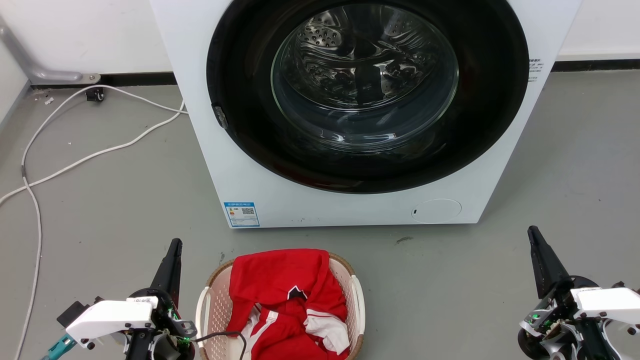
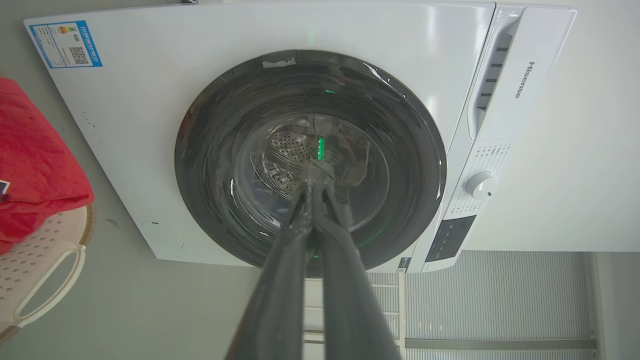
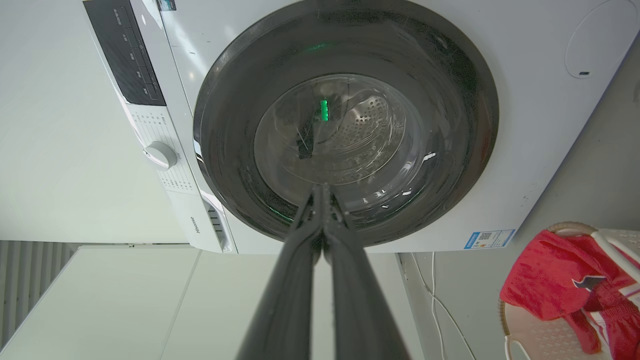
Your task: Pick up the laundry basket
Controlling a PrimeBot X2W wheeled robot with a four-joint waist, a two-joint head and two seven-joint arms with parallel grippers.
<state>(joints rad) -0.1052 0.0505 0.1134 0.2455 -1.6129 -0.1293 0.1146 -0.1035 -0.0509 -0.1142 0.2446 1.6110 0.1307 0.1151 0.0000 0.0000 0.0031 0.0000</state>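
A pale pink perforated laundry basket [image 1: 351, 300], brown-rimmed with white handles, holds red clothes [image 1: 280, 285] before the washer [image 1: 195, 100]; left claw [image 1: 174, 244] and right claw [image 1: 533, 232] stay-free, clenched empty.

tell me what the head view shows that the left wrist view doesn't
Head view, not left wrist: the right gripper, shut and empty at the lower right, white cables on the floor, and both white handles of the laundry basket. Left wrist, not head: the washer's dial, dark control panel and branded drawer. Both: the washer with its glass door, its blue label, the red garment in the basket, and the shut left gripper.
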